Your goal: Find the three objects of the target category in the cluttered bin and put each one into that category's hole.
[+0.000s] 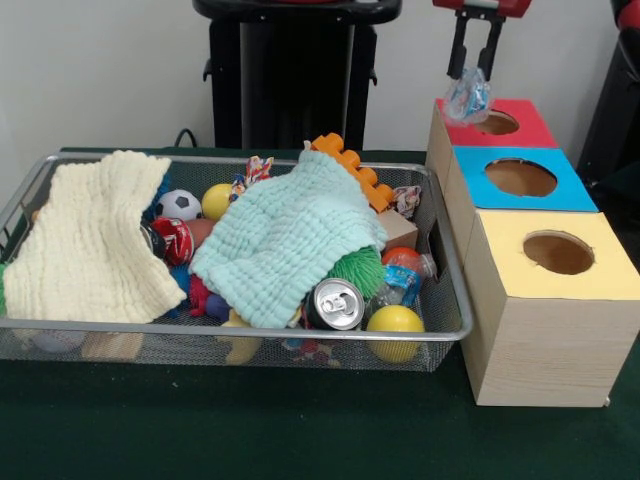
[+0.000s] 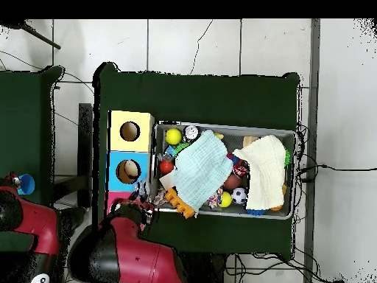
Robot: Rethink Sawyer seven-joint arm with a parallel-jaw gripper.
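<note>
Delivery is underway: a crinkled clear plastic wrapper point(image 1: 467, 98) is pinched in the closed claw point(image 1: 473, 72) beside the red-topped box's hole point(image 1: 497, 123), unreleased.

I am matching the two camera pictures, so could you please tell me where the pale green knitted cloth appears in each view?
Front view: the pale green knitted cloth lies draped over the clutter at the middle of the wire mesh bin.
Overhead view: the cloth lies left of the bin's centre.
Shared landmark: the orange plastic building block touching the cloth's edge.
</note>
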